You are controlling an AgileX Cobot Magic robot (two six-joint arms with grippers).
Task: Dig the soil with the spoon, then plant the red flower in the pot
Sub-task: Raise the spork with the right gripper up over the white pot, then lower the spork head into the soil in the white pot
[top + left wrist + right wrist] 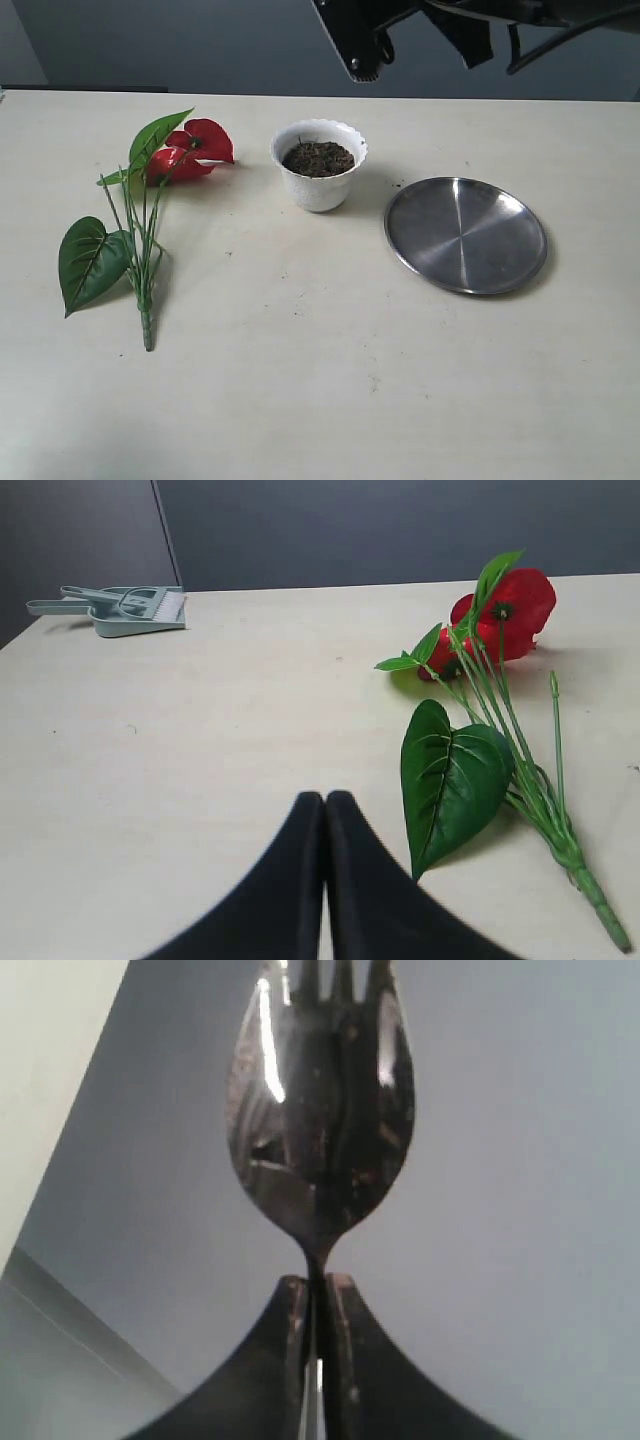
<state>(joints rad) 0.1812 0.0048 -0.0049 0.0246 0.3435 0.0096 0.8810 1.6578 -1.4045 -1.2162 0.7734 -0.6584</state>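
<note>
From outside: pale table (300,400), with the red flower (190,150) lying flat at nine o'clock from the pot (320,192). Bloom nearest the pot yet apart from it, stems trailing off toward seven o'clock, one big green leaf (90,262) near the low end. White pot upright near the middle, holding dark soil (318,158) a little below the scalloped rim. Round steel plate (466,235) at four o'clock from the pot, near but not touching. Black arm parts (355,40) hanging at twelve o'clock, above the table's far edge; neither claw readable from here.

From the left wrist: left claw (325,802) pressed fully together, the two black fingers meeting along their length, gripping nothing, hovering over the tabletop. Flower (500,610) lying beside it, apart, with a big leaf (450,780) nearest the fingers. Grey-green dustpan (135,608) with its brush well away at the table's corner.

From the right wrist: right claw (318,1285) clamped narrow on the thin handle of the spoon (320,1150), only a slit left between the fingers. Shiny bowl with short tines sticking out just past the fingertips, dotted with dark specks. Held up in the air, grey wall (520,1210) behind.
</note>
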